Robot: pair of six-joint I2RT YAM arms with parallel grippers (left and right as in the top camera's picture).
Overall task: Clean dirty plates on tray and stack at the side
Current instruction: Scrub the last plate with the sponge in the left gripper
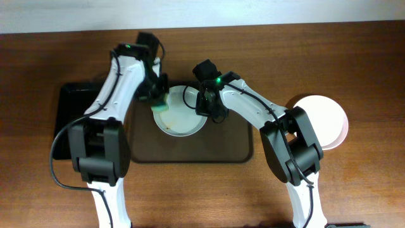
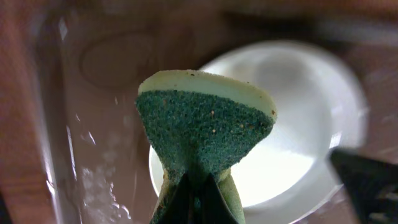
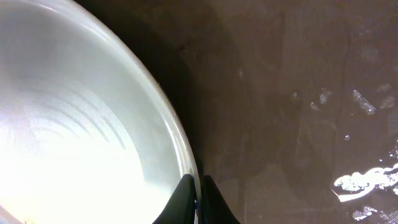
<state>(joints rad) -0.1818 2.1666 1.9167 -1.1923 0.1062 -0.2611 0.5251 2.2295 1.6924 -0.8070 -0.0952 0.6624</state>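
A white plate (image 1: 183, 120) lies on the dark brown tray (image 1: 234, 149). It also shows in the left wrist view (image 2: 311, 118) and the right wrist view (image 3: 68, 124). My left gripper (image 1: 158, 101) is shut on a green and pale yellow sponge (image 2: 205, 124), held at the plate's left rim. My right gripper (image 1: 205, 107) is shut on the plate's right rim (image 3: 198, 193). A small brownish mark (image 1: 167, 130) sits on the plate's lower left. Another white plate (image 1: 323, 120) lies on the table at the right, off the tray.
A smaller black tray (image 1: 73, 120) lies to the left of the brown tray, partly under my left arm. Wet streaks show on the brown tray (image 3: 367, 180). The wooden table (image 1: 354, 190) surrounds both trays.
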